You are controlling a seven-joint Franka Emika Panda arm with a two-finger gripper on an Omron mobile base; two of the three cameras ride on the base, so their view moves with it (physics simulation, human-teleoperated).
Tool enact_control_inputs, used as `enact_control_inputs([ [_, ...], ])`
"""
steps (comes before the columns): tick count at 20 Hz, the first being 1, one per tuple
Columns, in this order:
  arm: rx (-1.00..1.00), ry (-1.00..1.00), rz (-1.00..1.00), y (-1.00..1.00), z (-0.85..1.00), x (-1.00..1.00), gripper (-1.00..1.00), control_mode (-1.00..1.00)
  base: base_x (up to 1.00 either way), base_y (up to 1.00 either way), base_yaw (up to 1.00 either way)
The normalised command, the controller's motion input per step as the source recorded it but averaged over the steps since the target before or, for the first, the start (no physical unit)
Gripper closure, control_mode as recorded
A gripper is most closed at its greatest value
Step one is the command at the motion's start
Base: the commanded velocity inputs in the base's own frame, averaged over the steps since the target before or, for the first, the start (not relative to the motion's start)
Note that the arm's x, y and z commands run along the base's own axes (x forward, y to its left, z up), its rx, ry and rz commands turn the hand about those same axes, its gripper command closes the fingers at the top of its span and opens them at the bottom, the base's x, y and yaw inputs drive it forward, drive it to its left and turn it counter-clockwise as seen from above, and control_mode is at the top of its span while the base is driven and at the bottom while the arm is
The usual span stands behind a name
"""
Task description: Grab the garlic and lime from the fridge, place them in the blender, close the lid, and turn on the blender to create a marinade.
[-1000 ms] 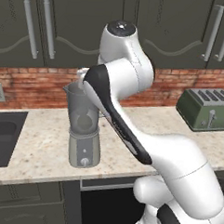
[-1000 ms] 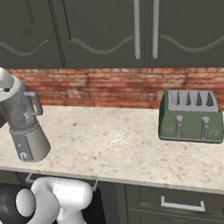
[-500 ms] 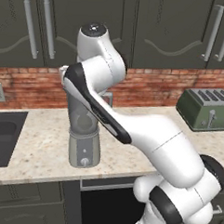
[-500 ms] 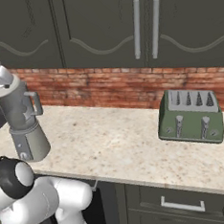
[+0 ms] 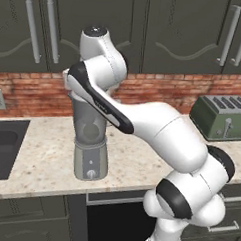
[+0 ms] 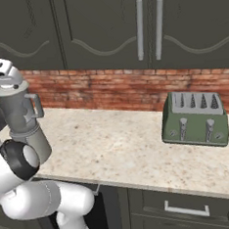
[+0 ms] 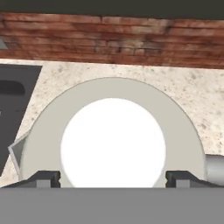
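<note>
lid: the pale disc [image 7: 113, 142] sits square in the blender's mouth, seen from straight above in the hand view, with the grey rim around it.
blender: the jug [image 5: 90, 122] stands on its base on the counter [image 5: 45, 153], near the front edge, between the sink [image 5: 3, 146] and the toaster [image 5: 220, 117], which is well apart from it.
gripper: it [image 7: 113, 178] hangs right over the lid, one dark tip on each side of the disc, set wide; whether they press the lid I cannot tell.
step: closing the lid, by the look of it; the lid seems seated already.
next: probably lift clear, then come down to the small knob [image 5: 91, 175] on the front of the base and turn it.
change: the arm has swung further left across the jug since a second ago, and the fingers still stand wide.
</note>
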Motion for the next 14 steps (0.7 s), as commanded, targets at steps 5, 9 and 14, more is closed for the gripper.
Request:
enact_control_inputs([
  [5, 0.0, 0.08, 0.0, 0.26, -0.02, 0.32, 1.0, -1.0, 0.0, 0.0, 0.0],
  [9, 0.0, 0.0, 0.0, 0.17, -0.1, 0.04, 1.0, -1.0, 0.0, 0.0, 0.0],
  [14, 0.0, -0.05, 0.0, -0.06, -0.12, -0.04, 1.0, -1.0, 0.0, 0.0, 0.0],
])
